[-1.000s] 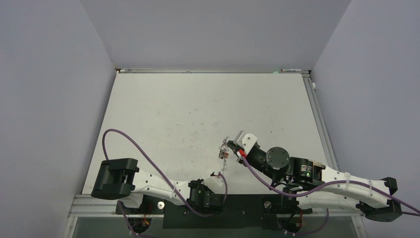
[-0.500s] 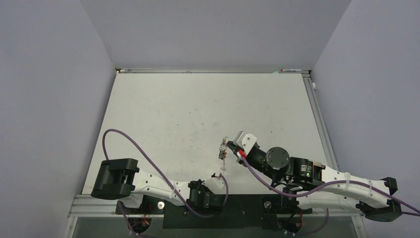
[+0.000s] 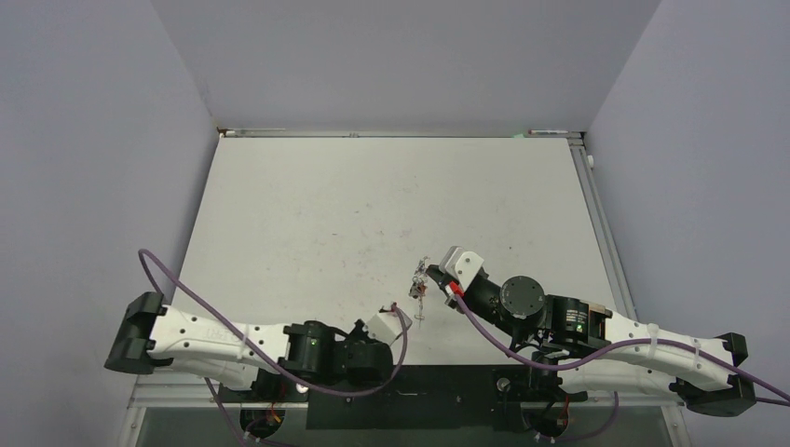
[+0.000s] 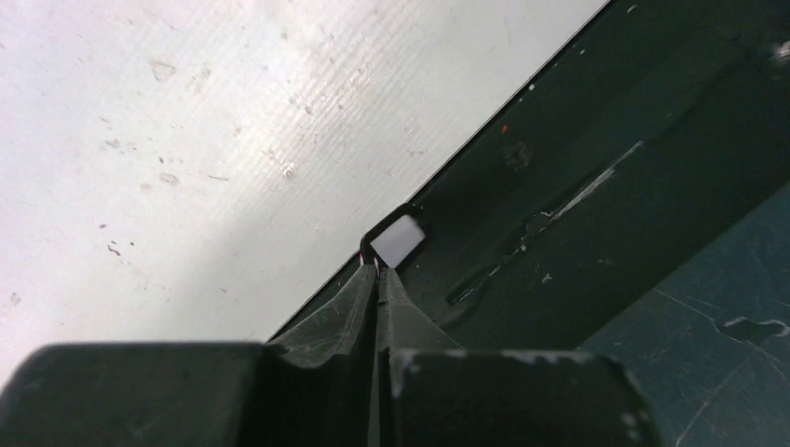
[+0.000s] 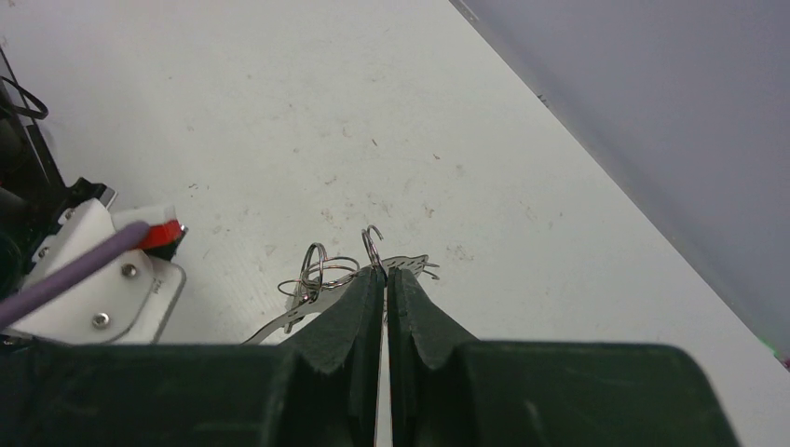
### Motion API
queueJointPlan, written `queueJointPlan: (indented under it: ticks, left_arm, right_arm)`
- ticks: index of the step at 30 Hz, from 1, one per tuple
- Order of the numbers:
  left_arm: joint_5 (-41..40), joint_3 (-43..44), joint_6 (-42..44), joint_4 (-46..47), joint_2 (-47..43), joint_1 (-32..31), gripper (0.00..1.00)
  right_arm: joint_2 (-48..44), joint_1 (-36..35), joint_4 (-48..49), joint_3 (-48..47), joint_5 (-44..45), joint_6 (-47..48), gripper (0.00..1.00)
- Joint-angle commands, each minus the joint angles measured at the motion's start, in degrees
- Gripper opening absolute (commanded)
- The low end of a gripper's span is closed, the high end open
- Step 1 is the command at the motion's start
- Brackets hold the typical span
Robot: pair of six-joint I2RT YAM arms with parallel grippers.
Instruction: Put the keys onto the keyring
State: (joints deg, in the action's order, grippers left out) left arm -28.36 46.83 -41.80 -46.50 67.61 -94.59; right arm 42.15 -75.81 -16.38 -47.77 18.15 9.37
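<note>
The keyring [image 5: 321,270], thin silvery-grey wire loops in a small tangle, is at my R fingertips, above the white tabletop [image 5: 279,112]. Can't tell if its low end touches the surface. One open wire end curls up like a hook straight out from btwn the tips. The keys [image 5: 415,264] are short silvery metal pieces in the same tangle. A toothed one sticks out just right of the tips, and a longer flat strip trails down-left under the loops. Can't tell which pieces are threaded on the wire.

My right gripper [image 5: 383,272] has its dark fingers pressed together w/ only a hairline slit btwn them, pinching the wire right at the tips. In the top view the tangle hangs off that gripper on the near half of the table, about mid-width, w/ a small reddish bit [image 3: 422,292] in it.

My left gripper [image 4: 377,270] has its fingers fully together too, tips over the line where the white top meets the black edge strip [image 4: 578,186]. A small dark-rimmed square [image 4: 397,240] w/ a pale face sits right at the tips. Can't tell if it's pinched or just lies beyond them. In the R wrist view the left's white housing [image 5: 102,289], w/ an orange-red patch [image 5: 160,233] and purple cable [image 5: 65,277], is close on the L of the tangle, apart from it.
</note>
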Motion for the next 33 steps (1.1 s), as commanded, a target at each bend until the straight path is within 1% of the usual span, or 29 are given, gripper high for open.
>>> queueJointPlan:
  ticks: [1, 9, 15, 21, 27, 29, 33]
  left_arm:
    - [-2.16, -0.37, 6.35, 2.90, -8.55, 0.48, 0.00]
    - [-5.32, -0.30, 22.39, 8.82, -24.94, 0.61, 0.00]
    - [-4.60, -4.82, 37.29, 16.81, -34.57, 0.62, 0.00]
    - [-1.22, -10.70, 50.53, 24.30, -40.02, 0.60, 0.00]
    - [3.25, -14.49, 63.43, 28.13, -44.34, 0.54, 0.00]
    - [2.89, -15.94, 67.06, 29.62, -45.95, 0.56, 0.00]
    - [-1.03, -17.40, 72.25, 30.91, -47.14, 0.63, 0.00]
  right_arm:
    - [-0.85, -0.30, 3.54, -0.53, 0.97, 0.27, 0.05]
    - [-1.35, -0.30, 3.72, -0.75, 0.04, 0.91, 0.05]
    - [-1.42, -0.25, 4.16, -0.75, -4.11, 1.88, 0.05]
    - [-0.38, -0.30, 4.08, -0.92, -7.92, 2.50, 0.05]
    - [0.65, -0.30, 3.78, -1.10, -11.01, 2.99, 0.05]
    - [1.10, -0.30, 3.66, -1.03, -11.10, 3.07, 0.05]
    - [1.95, -0.30, 3.48, -1.10, -11.58, 3.12, 0.05]
